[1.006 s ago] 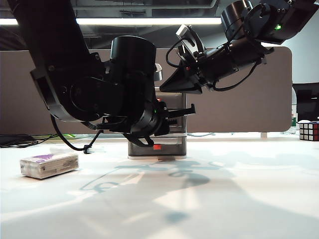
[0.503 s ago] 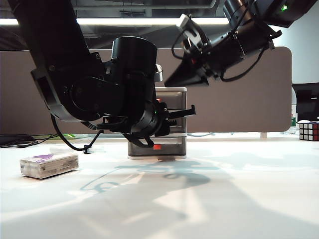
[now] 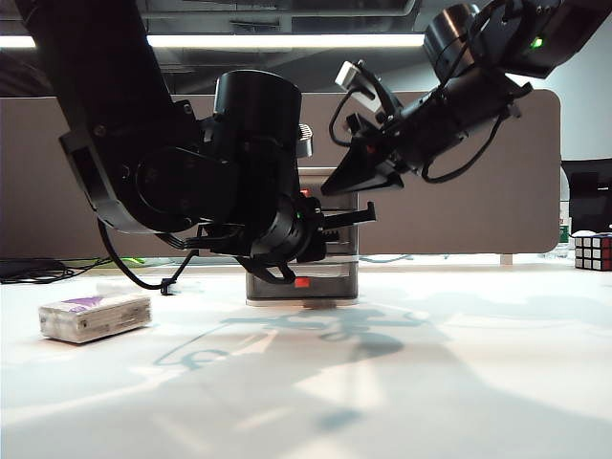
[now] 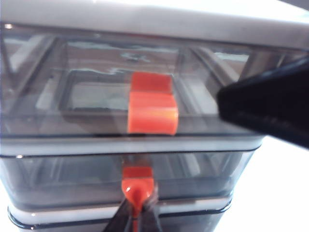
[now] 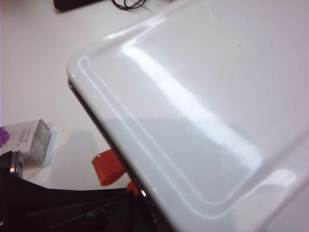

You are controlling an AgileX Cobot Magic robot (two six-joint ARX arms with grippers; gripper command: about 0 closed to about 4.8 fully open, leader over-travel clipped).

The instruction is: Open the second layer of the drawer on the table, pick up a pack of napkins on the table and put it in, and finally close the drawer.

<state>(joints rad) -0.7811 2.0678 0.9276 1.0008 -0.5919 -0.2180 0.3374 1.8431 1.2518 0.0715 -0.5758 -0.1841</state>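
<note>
Left claw [image 4: 136,212] clamped on second layer [image 4: 72,179] tab, lower centre | right claw [image 3: 346,177] above drawer [image 3: 335,277], shut, empty | tab small, slick — pull straight | napkin pack [image 3: 95,316] soft, light, lower left on worktop [image 3: 430,382]

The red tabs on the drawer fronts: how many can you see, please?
2 in the left wrist view: top tab; middle tab, pinched by the left tool. The bottom one is hidden there.

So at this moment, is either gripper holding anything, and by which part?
The left gripper is shut on the second layer's red-orange tab, pinched between its fingers. The right gripper, above the drawer, shows nothing held.
</note>
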